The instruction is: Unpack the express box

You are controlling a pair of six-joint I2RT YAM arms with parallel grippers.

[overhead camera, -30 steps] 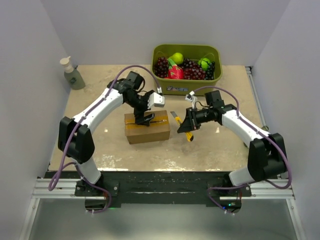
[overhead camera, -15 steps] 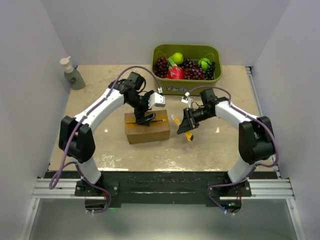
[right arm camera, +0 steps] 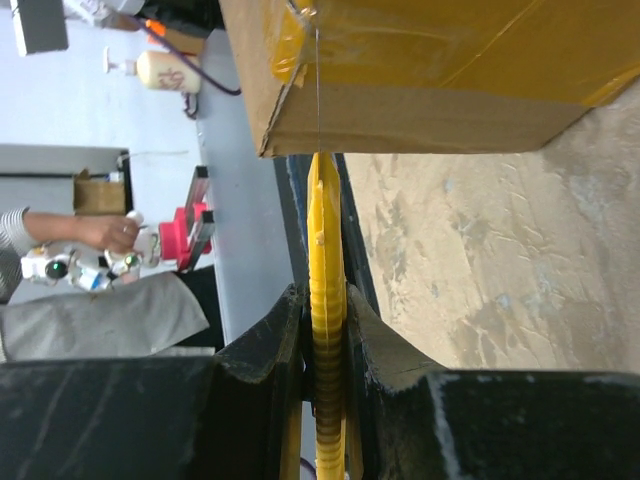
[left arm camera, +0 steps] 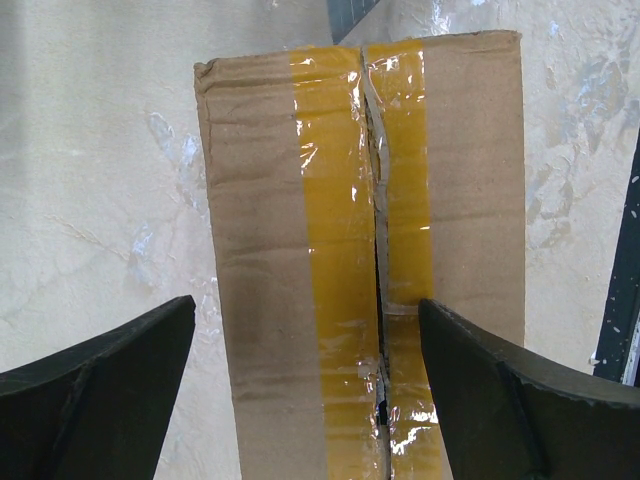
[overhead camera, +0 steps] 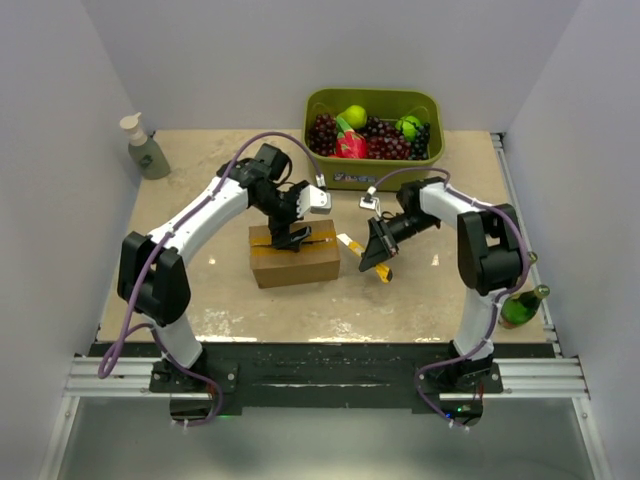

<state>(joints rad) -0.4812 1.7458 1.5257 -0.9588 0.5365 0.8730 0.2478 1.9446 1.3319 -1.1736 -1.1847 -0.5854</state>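
Observation:
The express box (overhead camera: 296,262) sits mid-table, a brown carton with yellow tape along its top seam. In the left wrist view the tape on the box (left arm camera: 270,250) is slit along the seam. My left gripper (overhead camera: 289,238) hovers just above the box top, and its jaws (left arm camera: 307,310) stand open, wide across the seam. My right gripper (overhead camera: 375,255) is to the right of the box, shut on a yellow utility knife (overhead camera: 383,273). In the right wrist view the knife (right arm camera: 325,250) points at the box's lower corner (right arm camera: 420,110), its blade reaching up past the carton's edge to the tape.
A green bin (overhead camera: 372,180) of fruit stands at the back, behind the right gripper. A soap dispenser (overhead camera: 145,150) is at the back left. A green bottle (overhead camera: 522,305) lies at the table's right edge, beside the right arm.
The right arm has folded in, turning the knife slightly. The green bottle now shows at the right edge. The left gripper has stayed over the box.

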